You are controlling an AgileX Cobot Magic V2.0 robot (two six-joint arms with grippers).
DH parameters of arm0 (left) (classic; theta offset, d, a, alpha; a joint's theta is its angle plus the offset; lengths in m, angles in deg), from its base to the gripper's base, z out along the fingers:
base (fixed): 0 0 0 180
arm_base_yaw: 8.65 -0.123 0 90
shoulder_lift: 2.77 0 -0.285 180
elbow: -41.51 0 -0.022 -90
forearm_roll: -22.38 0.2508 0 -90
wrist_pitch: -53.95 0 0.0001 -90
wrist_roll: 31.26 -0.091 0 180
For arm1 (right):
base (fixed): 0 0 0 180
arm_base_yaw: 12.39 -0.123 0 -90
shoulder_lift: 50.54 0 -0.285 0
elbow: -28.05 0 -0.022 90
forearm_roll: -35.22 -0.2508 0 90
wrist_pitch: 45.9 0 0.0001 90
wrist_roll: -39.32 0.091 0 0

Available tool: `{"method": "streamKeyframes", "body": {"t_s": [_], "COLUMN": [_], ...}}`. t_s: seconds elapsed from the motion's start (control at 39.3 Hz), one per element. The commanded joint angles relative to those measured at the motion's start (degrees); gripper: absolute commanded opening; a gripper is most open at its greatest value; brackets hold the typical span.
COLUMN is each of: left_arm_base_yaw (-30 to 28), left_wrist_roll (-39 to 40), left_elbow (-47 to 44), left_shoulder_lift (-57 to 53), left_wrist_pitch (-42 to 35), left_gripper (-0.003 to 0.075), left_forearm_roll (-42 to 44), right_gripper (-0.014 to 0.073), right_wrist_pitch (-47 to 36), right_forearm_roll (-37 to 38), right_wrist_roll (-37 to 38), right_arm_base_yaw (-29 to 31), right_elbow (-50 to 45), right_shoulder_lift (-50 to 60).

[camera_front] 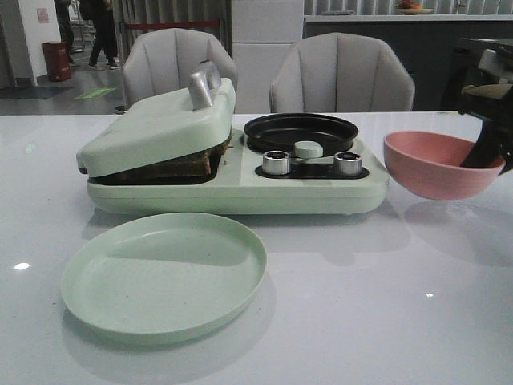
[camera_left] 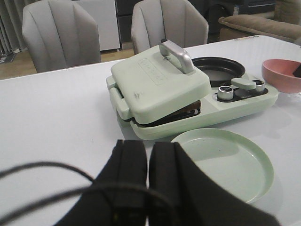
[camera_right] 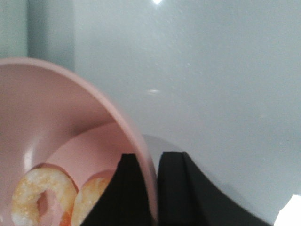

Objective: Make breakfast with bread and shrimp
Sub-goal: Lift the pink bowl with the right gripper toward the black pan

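Two curled shrimp (camera_right: 44,197) pieces lie in the pink bowl (camera_front: 433,170) at the table's right, where the right gripper (camera_right: 146,188) pinches the bowl's rim, one finger inside and one outside. The bread (camera_front: 180,164) sits left of centre, sandwiched under the tilted lid of the pale green breakfast maker (camera_front: 232,164), behind an empty green plate (camera_front: 164,273). The left gripper (camera_left: 148,174), fingers almost together and holding nothing, hovers at the near left.
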Motion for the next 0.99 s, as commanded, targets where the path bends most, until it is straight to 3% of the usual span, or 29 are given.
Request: {"method": "streamKeyframes", "body": {"t_s": [0.0,0.2,0.41,0.69,0.97], "left_arm_base_yaw": [-0.1,-0.1,-0.1,-0.1,-0.1], "left_wrist_roll": [0.7,0.7,0.7,0.7,0.7], "left_elbow": [1.3,1.3,1.3,1.3,1.3], "left_shoulder_lift": [0.0,0.0,0.0,0.0,0.0], "left_wrist_pitch": [-4.7,-4.7,-4.7,-4.7,-4.7], "left_gripper": [0.0114,0.0114,0.0114,0.0114,0.0114], "left_forearm_roll": [-0.5,-0.5,-0.5,-0.5,-0.5], "right_gripper": [0.0134,0.0134,0.0134,0.0134,0.0134], "right_wrist_pitch": [1.8,2.5,0.6,-16.3,-39.5], "right_forearm_roll": [-4.0,-4.0,-0.9,0.3,1.6], "right_wrist_roll": [-0.6,-0.6,-0.6,-0.2,-0.6], "right_arm_base_yaw": [0.3,-1.6,-9.2,-19.1,-22.9], "right_elbow": [5.5,14.5,21.0,19.4,9.9], "right_shoulder_lift": [5.4,8.0,7.9,7.6,7.6]}}
